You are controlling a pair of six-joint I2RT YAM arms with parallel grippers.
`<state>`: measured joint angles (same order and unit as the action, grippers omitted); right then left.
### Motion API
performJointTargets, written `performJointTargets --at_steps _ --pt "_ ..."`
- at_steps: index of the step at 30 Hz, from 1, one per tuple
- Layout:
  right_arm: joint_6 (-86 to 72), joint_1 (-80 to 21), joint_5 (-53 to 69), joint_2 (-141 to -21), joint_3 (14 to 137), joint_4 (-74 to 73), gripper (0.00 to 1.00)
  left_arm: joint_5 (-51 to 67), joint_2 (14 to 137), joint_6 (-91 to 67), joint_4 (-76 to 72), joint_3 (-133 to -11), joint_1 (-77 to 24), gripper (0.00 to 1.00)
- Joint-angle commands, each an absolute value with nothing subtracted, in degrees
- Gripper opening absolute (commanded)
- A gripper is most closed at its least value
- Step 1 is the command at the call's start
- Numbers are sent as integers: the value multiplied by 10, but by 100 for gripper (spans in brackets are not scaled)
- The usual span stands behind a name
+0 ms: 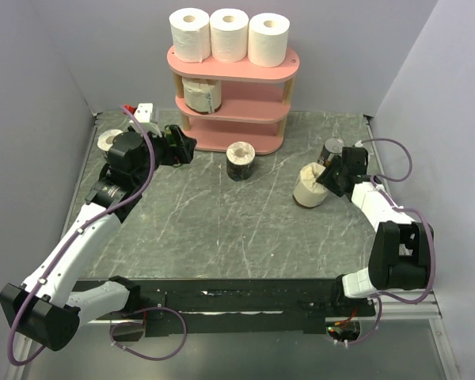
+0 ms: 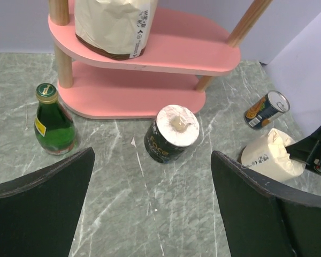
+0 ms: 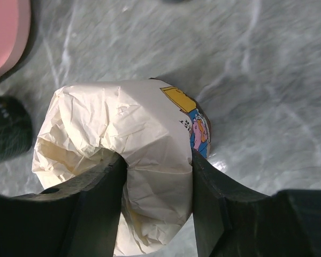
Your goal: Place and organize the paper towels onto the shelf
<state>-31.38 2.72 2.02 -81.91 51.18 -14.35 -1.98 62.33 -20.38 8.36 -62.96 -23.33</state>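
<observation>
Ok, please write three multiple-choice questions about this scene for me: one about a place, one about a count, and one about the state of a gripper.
1. Where is the paper roll with the dark label band, relative to the pink three-tier shelf?
A) on its top board
B) on the grey marbled table in front of it
C) on its middle board

2. How many plain white paper rolls stand on the shelf's top board?
A) one
B) two
C) three

3. What is the state of the right gripper?
A) closed on the cream paper-wrapped roll
B) wide open above the table
C) closed on the dark-banded roll

Answers:
1 B: the top view shows it standing on the table.
2 C: three stand side by side.
3 A: the right wrist view shows both fingers pressing the crumpled wrap.
</observation>
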Motion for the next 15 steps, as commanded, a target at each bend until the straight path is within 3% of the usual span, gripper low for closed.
performJointTargets --at_steps 1,15 --pt "-342 3 20 -779 580 -135 47 -40 608 -198 57 -623 -236 96" --pt "-413 -120 -34 -840 790 -27 48 -30 612 -201 58 -625 -236 96"
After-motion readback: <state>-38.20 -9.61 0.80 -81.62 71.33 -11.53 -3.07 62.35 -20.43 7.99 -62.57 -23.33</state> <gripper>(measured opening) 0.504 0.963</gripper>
